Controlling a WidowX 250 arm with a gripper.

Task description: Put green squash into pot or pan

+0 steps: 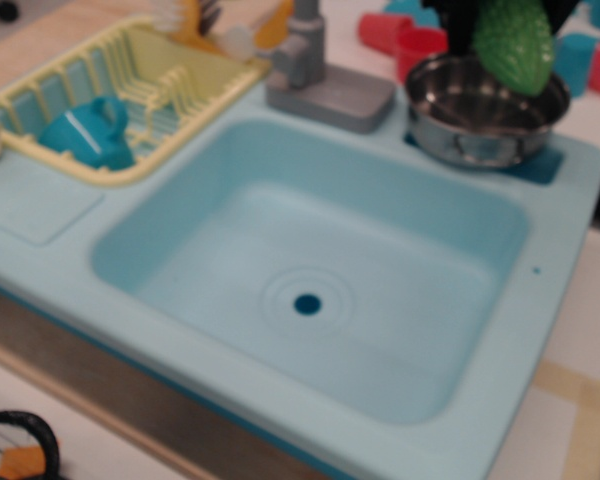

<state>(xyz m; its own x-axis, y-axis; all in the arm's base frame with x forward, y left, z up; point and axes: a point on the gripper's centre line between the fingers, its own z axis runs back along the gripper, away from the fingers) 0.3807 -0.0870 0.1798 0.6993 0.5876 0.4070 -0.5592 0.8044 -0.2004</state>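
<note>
At the upper right of the frame, the gripper grips the green squash above the pot. Lower it centred inside the rim before releasing.

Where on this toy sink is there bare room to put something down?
The sink basin around the drain is bare, and so is the flat ledge in front of the yellow rack. It is crowded at the back right: pot, green squash and red cups.
</note>
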